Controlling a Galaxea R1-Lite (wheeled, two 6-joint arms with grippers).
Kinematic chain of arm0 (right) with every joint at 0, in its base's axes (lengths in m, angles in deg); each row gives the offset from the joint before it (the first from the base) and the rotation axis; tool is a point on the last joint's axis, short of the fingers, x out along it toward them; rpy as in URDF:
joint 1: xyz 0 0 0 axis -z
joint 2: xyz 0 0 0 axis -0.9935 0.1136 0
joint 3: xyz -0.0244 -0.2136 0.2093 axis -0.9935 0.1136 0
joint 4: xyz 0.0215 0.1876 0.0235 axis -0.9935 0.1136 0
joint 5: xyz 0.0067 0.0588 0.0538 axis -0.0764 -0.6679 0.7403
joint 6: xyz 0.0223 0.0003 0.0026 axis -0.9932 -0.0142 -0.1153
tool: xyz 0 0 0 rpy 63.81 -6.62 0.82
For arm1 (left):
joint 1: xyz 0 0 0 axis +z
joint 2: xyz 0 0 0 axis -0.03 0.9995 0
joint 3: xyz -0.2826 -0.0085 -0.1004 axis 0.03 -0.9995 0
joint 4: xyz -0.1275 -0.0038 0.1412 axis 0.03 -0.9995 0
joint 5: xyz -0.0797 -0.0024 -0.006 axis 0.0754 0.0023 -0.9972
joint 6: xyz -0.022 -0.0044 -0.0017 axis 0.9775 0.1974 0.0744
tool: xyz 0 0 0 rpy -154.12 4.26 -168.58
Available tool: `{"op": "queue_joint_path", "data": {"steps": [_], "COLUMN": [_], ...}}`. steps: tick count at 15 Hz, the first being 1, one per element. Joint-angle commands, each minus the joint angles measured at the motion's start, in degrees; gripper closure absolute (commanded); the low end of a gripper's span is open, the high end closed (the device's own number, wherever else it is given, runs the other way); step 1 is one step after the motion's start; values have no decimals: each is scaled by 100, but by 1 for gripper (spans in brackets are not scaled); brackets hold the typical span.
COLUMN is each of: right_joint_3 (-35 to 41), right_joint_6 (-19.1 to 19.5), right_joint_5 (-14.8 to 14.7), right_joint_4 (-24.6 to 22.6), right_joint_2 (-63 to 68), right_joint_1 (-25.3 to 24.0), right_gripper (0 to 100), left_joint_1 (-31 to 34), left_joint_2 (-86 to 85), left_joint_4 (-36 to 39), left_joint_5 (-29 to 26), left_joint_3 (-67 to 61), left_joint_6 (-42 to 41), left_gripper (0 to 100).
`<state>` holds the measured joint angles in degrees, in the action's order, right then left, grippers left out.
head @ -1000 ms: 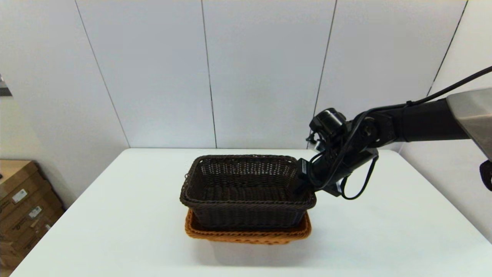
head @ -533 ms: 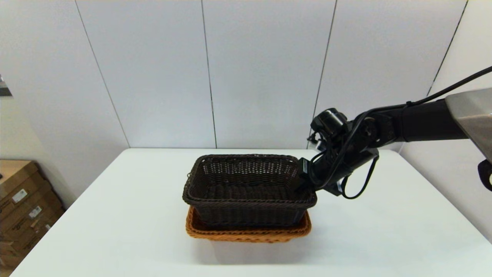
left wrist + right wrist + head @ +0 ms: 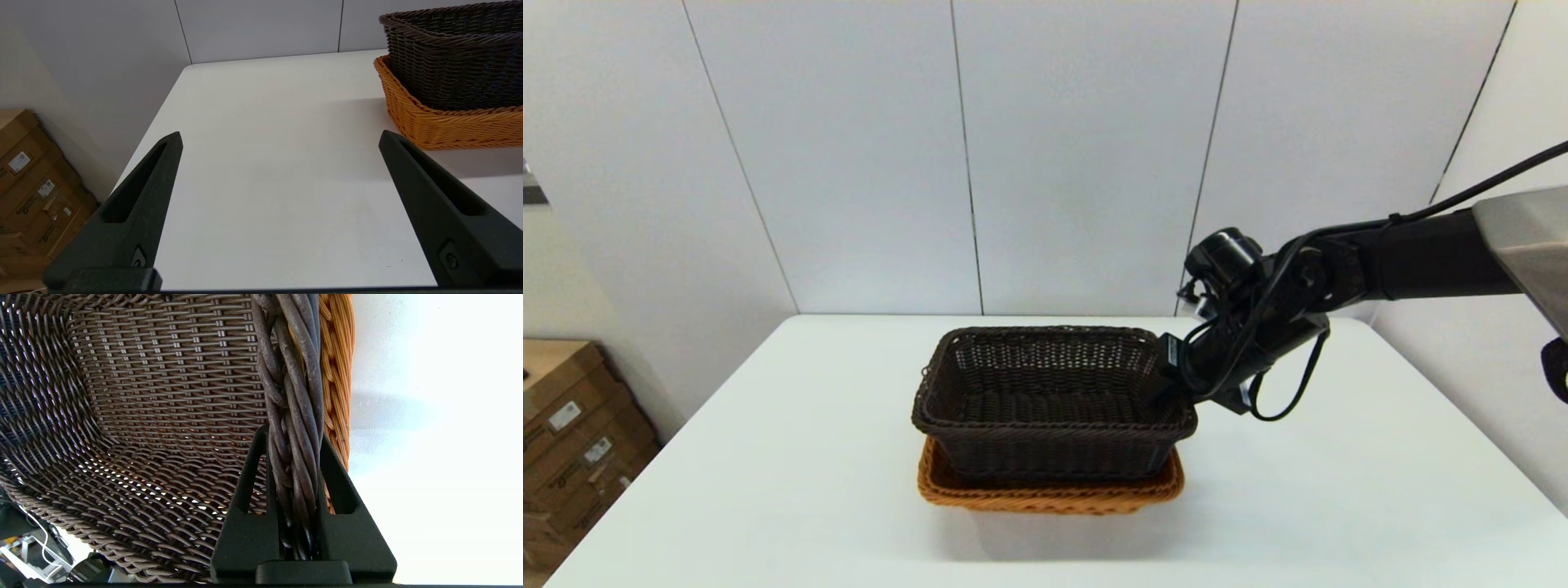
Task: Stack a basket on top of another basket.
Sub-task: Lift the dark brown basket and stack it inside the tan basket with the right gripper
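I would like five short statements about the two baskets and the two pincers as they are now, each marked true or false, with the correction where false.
1. The dark brown basket sits inside the orange-tan basket. True.
2. The right pincer is open and clear of both baskets. False: it is shut on the dark basket's braided rim, at the basket's right end.
3. The left pincer holds the orange-tan basket. False: it is open over the bare white table, holding nothing.
4. The dark basket's rim stands higher than the orange-tan basket's rim. True.
5. Something lies inside the dark basket. False: it is empty.
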<state>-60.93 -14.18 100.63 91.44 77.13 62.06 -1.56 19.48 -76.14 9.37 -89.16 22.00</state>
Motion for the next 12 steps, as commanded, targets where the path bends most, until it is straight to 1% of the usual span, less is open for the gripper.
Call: {"op": "queue_joint_path", "data": {"steps": [1, 7, 10, 12], "right_joint_3": [4, 4, -5, 4], "right_joint_6": [-21, -21, 15, 287], "right_joint_5": [15, 15, 50, 41], "right_joint_4": [28, 28, 28, 55], "right_joint_2": [-33, -68, -394, -728], "right_joint_1": [-3, 15, 129, 296], "right_gripper": [0, 0, 0, 0], "left_joint_1": [2, 2, 2, 2], "left_joint_2": [7, 7, 7, 7], "left_joint_4": [0, 0, 0, 0], "left_joint_5": [-5, -5, -5, -5], "left_joint_3": [-26, -26, -26, -26], "left_joint_6": [-1, -1, -1, -1], "left_gripper": [0, 0, 0, 0]}}
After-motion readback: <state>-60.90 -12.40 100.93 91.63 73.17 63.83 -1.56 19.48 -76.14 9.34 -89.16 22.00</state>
